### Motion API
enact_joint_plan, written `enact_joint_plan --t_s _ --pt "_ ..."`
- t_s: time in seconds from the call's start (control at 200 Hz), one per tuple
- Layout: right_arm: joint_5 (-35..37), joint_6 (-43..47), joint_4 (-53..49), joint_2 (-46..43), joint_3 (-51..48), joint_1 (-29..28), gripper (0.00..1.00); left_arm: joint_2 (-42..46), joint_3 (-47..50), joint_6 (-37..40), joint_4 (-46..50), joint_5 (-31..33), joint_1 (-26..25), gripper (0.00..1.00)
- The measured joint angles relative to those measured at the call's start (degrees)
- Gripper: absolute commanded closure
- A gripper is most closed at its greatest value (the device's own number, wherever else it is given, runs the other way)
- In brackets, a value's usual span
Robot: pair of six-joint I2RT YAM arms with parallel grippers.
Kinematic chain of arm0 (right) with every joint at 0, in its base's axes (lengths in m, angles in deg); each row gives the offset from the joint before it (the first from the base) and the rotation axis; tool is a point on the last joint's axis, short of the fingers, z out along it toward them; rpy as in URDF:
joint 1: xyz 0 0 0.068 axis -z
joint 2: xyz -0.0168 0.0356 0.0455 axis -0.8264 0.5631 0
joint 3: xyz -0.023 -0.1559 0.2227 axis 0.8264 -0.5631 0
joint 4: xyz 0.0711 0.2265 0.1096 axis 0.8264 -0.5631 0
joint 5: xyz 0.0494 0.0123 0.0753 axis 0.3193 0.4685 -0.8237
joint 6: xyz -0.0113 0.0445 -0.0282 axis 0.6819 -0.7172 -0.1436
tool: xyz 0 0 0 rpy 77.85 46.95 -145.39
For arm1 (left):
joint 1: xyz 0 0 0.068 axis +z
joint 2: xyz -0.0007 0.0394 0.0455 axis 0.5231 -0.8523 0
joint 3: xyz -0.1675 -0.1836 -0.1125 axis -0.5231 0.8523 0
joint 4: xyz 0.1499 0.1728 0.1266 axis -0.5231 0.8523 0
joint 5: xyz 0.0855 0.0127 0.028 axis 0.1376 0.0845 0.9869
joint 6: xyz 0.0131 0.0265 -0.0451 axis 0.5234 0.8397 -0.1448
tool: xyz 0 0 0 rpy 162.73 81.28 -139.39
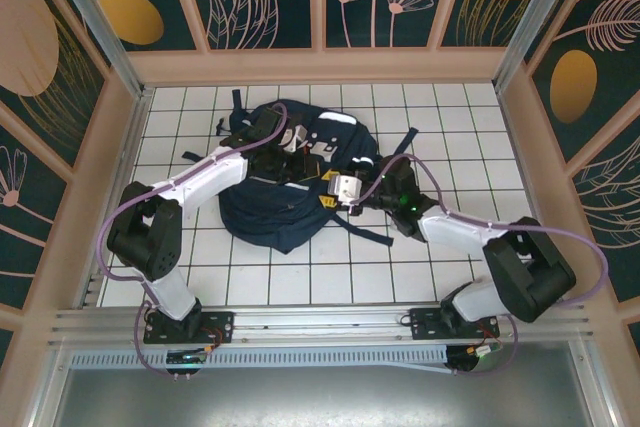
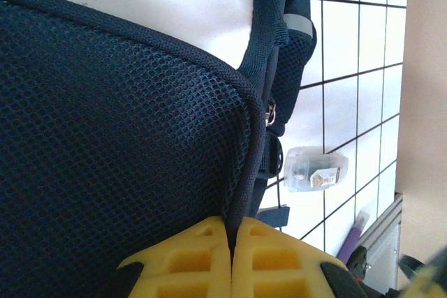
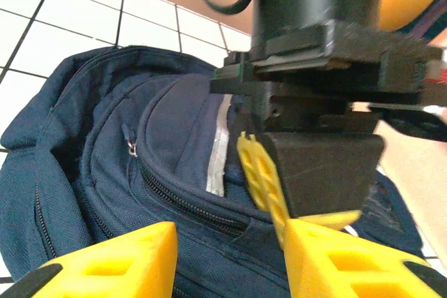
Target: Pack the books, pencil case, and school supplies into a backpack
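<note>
- The left gripper (image 2: 231, 259) has its yellow fingers (image 2: 188, 259) pressed together, with only a thin line between them. The piped edge of the backpack (image 2: 119, 137) runs straight into that line, so the jaws are clamped on the bag's edge.
- Next to that edge is a wide panel of dark navy mesh with black piping. Beyond it lie a pale white surface and a padded navy strap with a grey patch.
- The right gripper (image 3: 230, 259) has its jaws apart, with a clear gap between the two yellow fingers and nothing between them. It hovers just above the bag's front pocket.
- Under it the pocket shows dark navy fabric, two curved zip lines, a small metal zip puller (image 3: 130, 146) and a thin white stripe (image 3: 218, 146).
- From above, the bag lies in the middle of the white tiled table (image 1: 440, 127). The left gripper is over its middle and the right gripper at its right side.
- Black straps (image 1: 398, 142) trail off to the right and toward the near side.
- A small clear packet (image 2: 316, 170) lies on the tiles beside the bag, apart from both grippers.
</note>
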State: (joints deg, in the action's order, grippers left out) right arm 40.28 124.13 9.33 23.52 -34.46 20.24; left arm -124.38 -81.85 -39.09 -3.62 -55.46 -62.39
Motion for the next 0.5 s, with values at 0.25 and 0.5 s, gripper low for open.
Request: enact_joint_plan --t_s 0.25,0.5 --pt "-0.22 4.44 0.39 3.26 0.15 -3.34 0.57 0.76 -0.07 0.81 -0.02 -2.01 0.66 0.58" --pt "0.72 14.29 -11.67 4.79 5.29 -3.85 0.56 12.74 3.82 6.69 3.28 2.51 4.87 0.51"
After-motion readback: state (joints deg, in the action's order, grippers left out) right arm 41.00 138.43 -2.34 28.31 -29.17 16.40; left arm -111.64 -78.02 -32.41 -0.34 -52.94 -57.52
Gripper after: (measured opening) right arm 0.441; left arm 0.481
